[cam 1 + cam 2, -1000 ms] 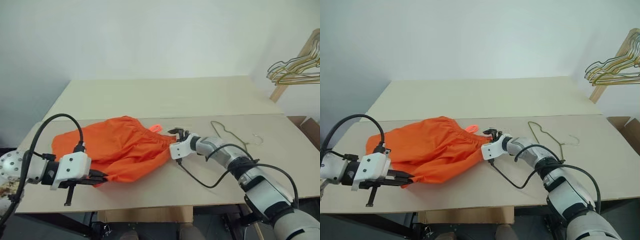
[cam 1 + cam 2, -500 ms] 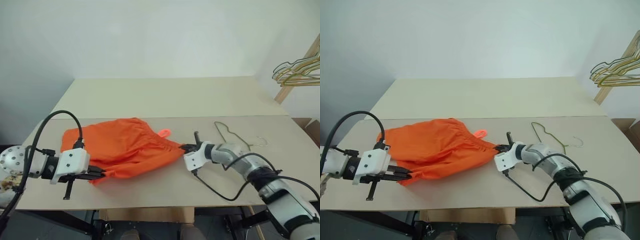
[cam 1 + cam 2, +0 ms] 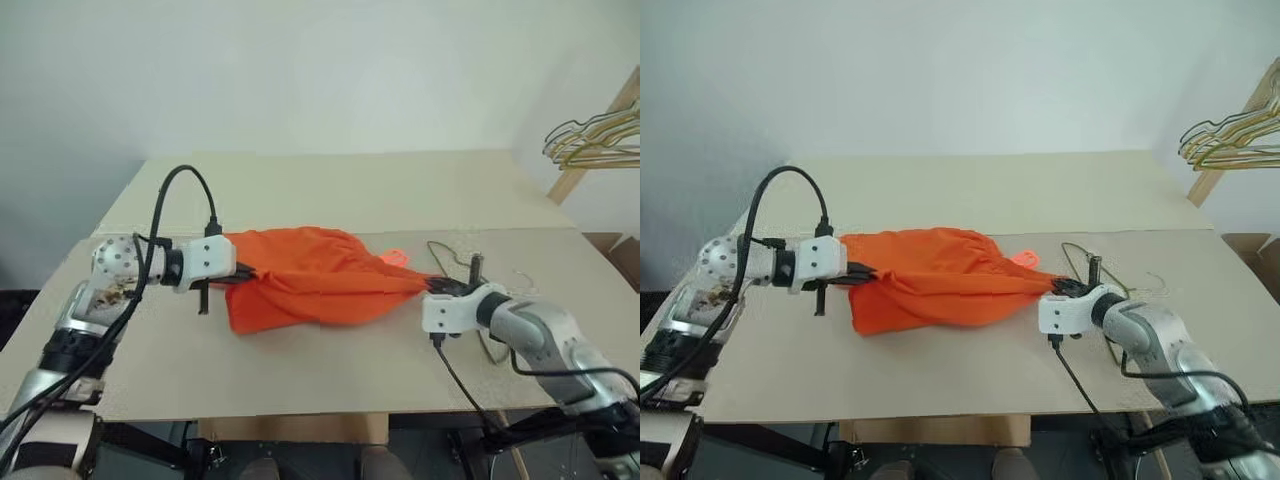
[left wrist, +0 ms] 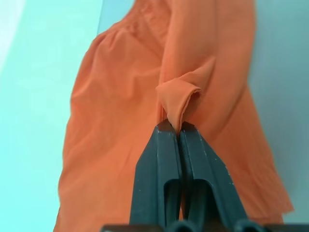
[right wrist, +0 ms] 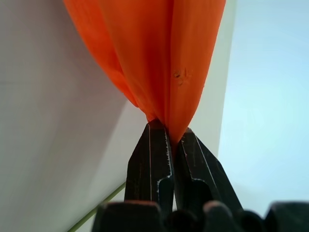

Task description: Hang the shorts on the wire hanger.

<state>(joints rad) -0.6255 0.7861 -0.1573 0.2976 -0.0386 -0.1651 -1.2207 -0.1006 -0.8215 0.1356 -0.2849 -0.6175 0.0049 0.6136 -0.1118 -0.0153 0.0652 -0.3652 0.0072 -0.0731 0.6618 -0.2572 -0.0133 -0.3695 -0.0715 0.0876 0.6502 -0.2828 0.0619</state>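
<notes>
Pale table (image 3: 330, 190) | both my grippers, left (image 3: 240, 275) and right (image 3: 428, 288), clamped on orange shorts (image 3: 315, 285) | I'd keep side edge taut; draw toward table's front edge and lay flat

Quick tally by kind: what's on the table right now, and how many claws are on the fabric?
Orange shorts: 1
Loose wire hanger on the table: 1
Claws shut on the shorts: 2, left claw and right claw
Total: 4
The bunch of wire hangers on the wooden rail at far right is too overlapped to count.
</notes>
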